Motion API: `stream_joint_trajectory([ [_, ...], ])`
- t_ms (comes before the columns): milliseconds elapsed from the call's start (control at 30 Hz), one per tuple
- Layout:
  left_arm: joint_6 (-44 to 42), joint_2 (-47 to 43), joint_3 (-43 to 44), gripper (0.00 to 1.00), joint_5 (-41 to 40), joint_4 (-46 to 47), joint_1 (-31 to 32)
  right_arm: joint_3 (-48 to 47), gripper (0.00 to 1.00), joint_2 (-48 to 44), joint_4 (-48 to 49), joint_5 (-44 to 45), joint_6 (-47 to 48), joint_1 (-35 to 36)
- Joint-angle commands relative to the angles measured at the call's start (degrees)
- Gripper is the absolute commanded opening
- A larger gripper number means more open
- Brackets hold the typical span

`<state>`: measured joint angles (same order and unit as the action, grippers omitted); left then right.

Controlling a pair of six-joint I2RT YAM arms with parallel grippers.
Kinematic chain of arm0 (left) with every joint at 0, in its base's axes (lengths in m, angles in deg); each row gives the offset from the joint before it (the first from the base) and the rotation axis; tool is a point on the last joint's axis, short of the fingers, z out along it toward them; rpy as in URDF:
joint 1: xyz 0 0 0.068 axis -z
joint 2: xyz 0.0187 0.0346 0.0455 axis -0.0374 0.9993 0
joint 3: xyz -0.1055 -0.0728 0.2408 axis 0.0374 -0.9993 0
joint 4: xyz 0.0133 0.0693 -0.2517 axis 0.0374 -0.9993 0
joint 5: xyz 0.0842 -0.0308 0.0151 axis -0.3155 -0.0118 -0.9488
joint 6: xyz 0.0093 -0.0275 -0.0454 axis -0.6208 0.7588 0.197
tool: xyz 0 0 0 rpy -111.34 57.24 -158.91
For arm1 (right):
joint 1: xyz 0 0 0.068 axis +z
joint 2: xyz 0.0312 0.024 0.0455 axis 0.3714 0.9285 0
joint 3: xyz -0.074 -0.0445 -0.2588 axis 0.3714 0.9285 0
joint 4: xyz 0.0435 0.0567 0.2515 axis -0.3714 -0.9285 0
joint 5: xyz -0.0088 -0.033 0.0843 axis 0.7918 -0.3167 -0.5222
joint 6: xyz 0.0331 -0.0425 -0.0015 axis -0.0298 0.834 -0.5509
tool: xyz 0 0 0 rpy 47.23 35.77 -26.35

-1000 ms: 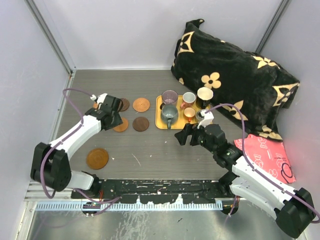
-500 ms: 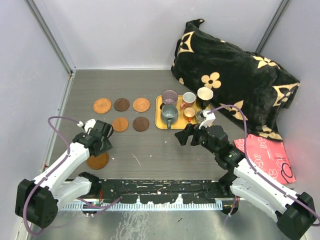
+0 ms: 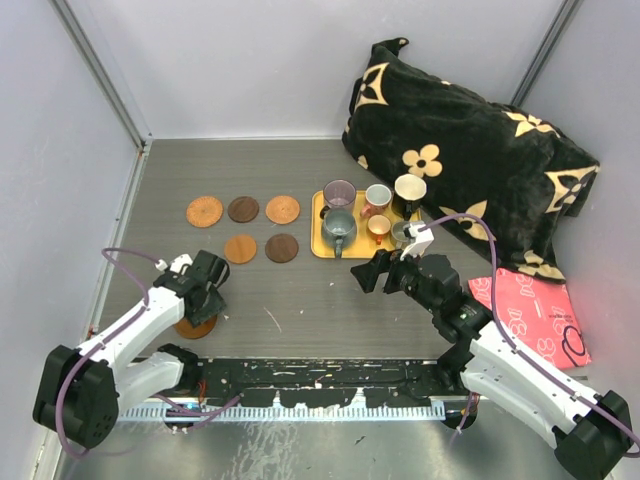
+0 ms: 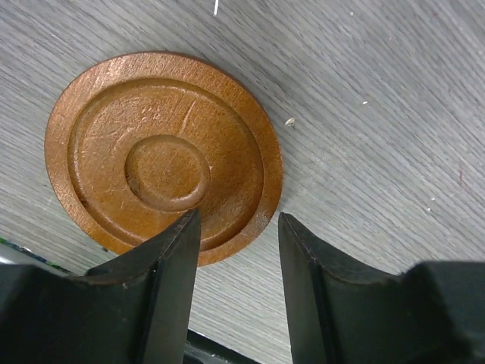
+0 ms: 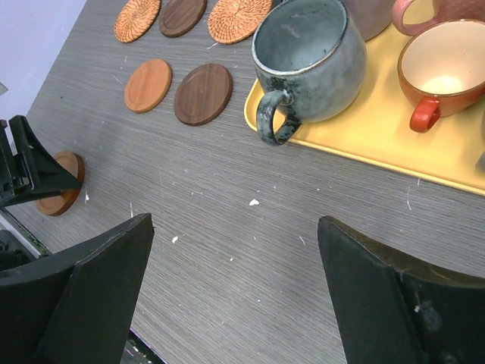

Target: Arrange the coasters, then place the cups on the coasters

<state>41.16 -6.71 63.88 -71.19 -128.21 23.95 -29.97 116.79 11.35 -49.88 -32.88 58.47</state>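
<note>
Thin, stiff wooden coaster (image 4: 163,155) lies flat, probably best pinched at its rim, which the left gripper (image 4: 239,292) straddles, jaws apart; right gripper (image 5: 235,227) jaws wide.

The left arm (image 3: 135,322) and right arm (image 3: 510,365) have white shells, black joints, looping purple cables (image 3: 460,213) and matte black fingers (image 4: 151,303)

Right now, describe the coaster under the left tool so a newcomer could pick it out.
Start at the table's near-left edge. One coaster lies there alone under the left tool. The other five sit in rows beside the yellow tray; this one shows carved rings.
</note>
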Motion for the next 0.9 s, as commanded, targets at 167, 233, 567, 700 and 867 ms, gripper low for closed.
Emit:
stream_joint_trajectory([
  [167, 0.7, -0.5, -0.6, 0.47, -1.2, 4.3, -3.2, -0.3, 0.95, -0.2, 2.9, 0.2, -0.2, 0.3],
  [233, -0.6, 0.4, -0.7, 0.47, -1.0, 5.9, -4.4, -0.3, 0.95, 0.1, 3.0, 0.2, -0.2, 0.3],
  [567, -3.6, 5.4, 0.5, 0.48, 2.0, 12.9, -11.0, -0.3, 0.95, 1.4, 3.1, 0.4, -0.2, 0.3],
  [700, -5.1, 8.8, 2.9, 0.48, 2.5, 15.0, -11.9, -0.6, 0.95, 2.1, 3.2, 0.5, -0.1, 0.3],
  [867, -6.6, 14.8, 7.4, 0.48, 1.5, 17.0, -12.1, -0.7, 0.95, 3.1, 3.4, 0.6, -0.1, 0.3],
])
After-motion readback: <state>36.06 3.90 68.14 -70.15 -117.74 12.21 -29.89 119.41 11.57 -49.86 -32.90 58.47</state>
